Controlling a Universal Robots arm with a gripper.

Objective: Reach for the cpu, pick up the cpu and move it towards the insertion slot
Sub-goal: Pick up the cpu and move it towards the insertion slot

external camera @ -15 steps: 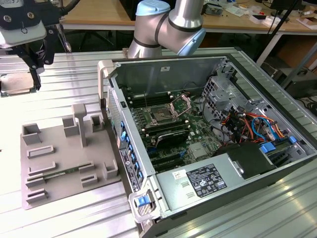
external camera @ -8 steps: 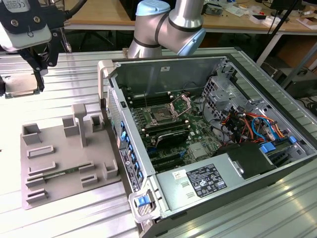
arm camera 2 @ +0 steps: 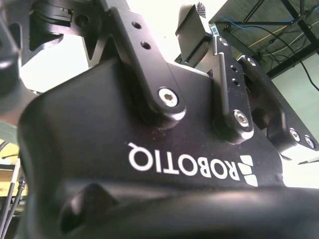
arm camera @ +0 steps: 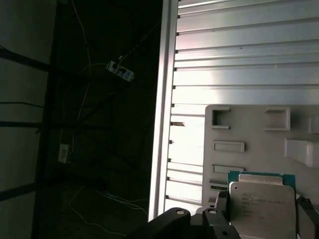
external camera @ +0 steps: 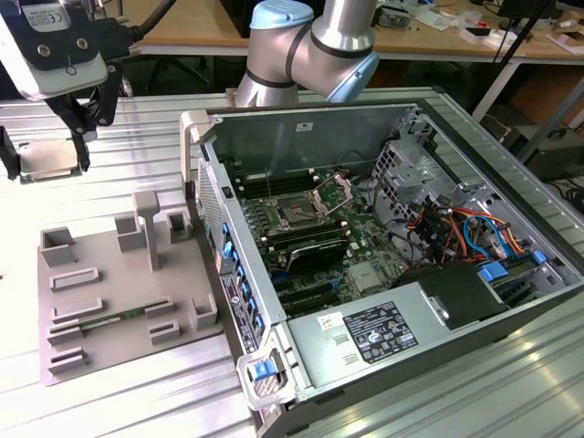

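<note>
Exterior view's left: the end effector (external camera: 47,166), pointing down above the ribbed metal table (external camera: 146,128), grips the flat, square, silvery cpu (external camera: 41,161) by opposite edges. Rightward lie a grey moulded tray (external camera: 100,274), then the dark square insertion slot (external camera: 297,213), shiny-framed, well apart.

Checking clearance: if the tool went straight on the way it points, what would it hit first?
The tool, holding the cpu, probably meets the grey tray first; depth unclear.
</note>
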